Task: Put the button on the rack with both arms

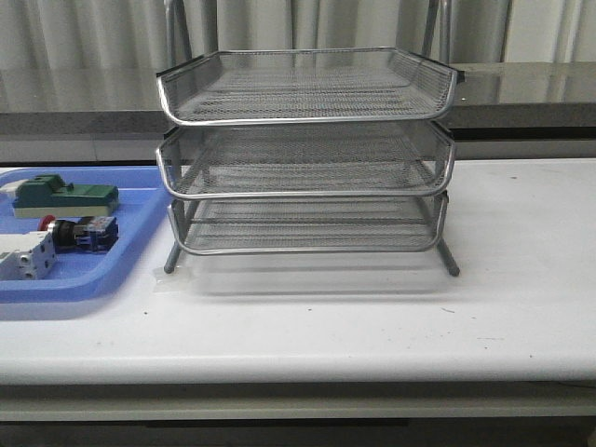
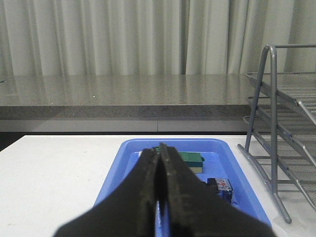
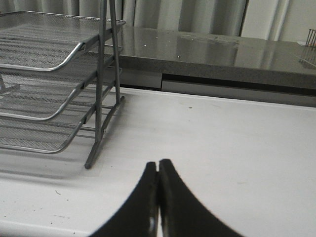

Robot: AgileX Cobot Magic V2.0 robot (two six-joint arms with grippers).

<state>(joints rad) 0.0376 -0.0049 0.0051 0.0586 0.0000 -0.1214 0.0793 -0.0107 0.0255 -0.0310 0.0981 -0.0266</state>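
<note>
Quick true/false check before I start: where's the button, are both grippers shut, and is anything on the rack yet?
1. The button lies in the blue tray. True.
2. The left gripper holds the button. False: its jaws are shut on nothing, above the tray.
3. The rack already has a part on its top tier. False: all three tiers show bare mesh.
4. The right gripper is shut over bare table beside the rack. True.
5. The blue tray sits on the robot's right of the rack. False: left.
</note>
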